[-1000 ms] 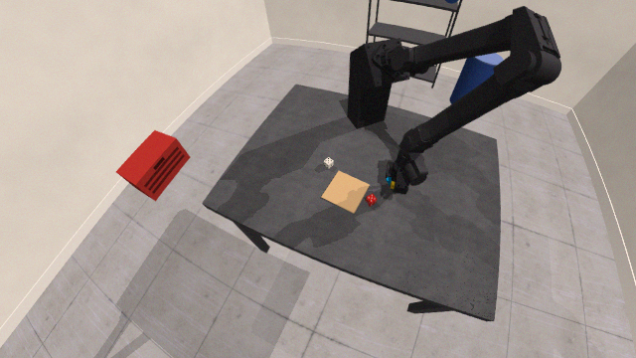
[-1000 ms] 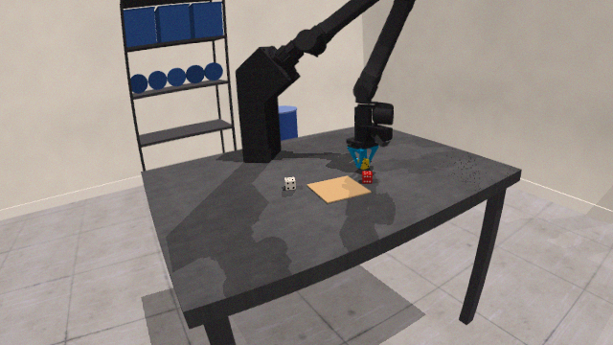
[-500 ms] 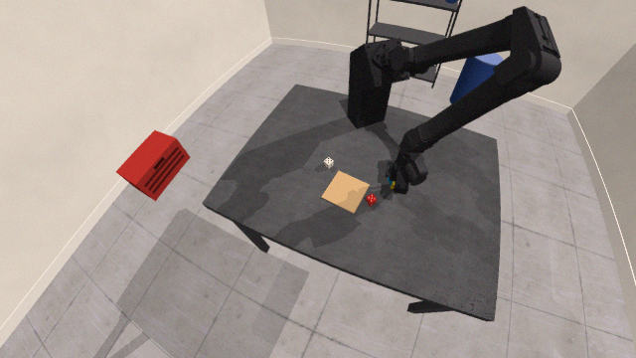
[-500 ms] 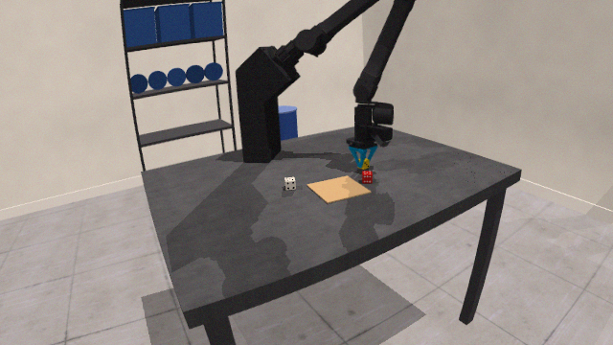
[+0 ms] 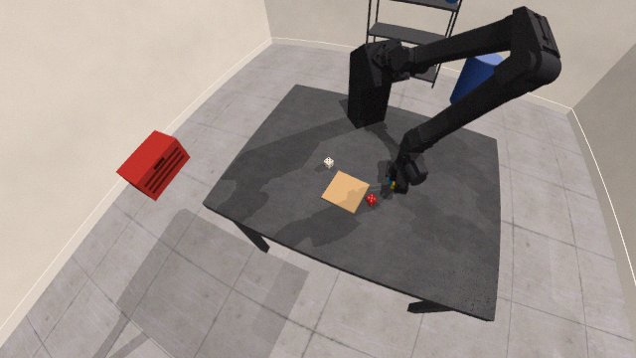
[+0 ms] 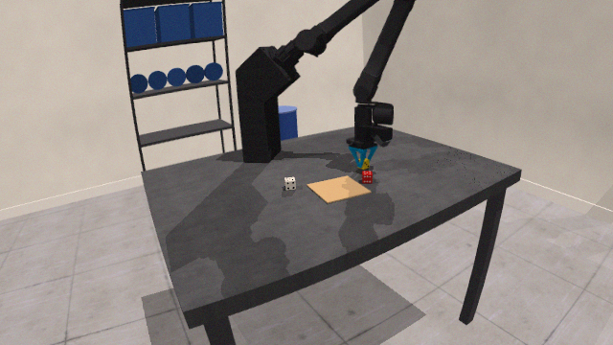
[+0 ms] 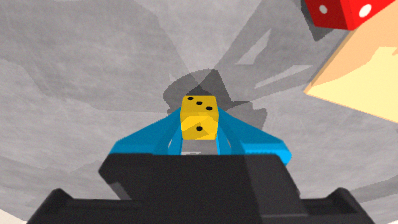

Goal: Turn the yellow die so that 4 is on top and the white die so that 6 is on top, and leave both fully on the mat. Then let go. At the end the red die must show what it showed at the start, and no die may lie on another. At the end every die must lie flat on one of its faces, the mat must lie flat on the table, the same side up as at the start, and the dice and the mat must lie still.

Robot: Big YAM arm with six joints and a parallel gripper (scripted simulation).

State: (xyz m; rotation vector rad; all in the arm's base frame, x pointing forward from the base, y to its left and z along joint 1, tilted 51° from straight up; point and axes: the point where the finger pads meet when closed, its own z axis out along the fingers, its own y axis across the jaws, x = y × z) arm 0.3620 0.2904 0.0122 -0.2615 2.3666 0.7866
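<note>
My gripper (image 7: 199,112) has blue fingers and is shut on the yellow die (image 7: 199,117). It holds the die just above the dark table, off the mat's right side. The die also shows between the fingers in the exterior view (image 6: 366,164) and the top view (image 5: 393,185). The red die (image 5: 371,200) lies on the table right next to the tan mat (image 5: 346,191), close to my gripper. It shows in the wrist view (image 7: 345,12) at the top right. The white die (image 5: 328,162) lies on the table beyond the mat's far left corner.
The arm's black base (image 5: 367,85) stands at the back of the table. A shelf (image 6: 177,77) with blue boxes and a blue barrel (image 5: 474,75) stand behind the table. A red box (image 5: 154,164) is on the floor to the left.
</note>
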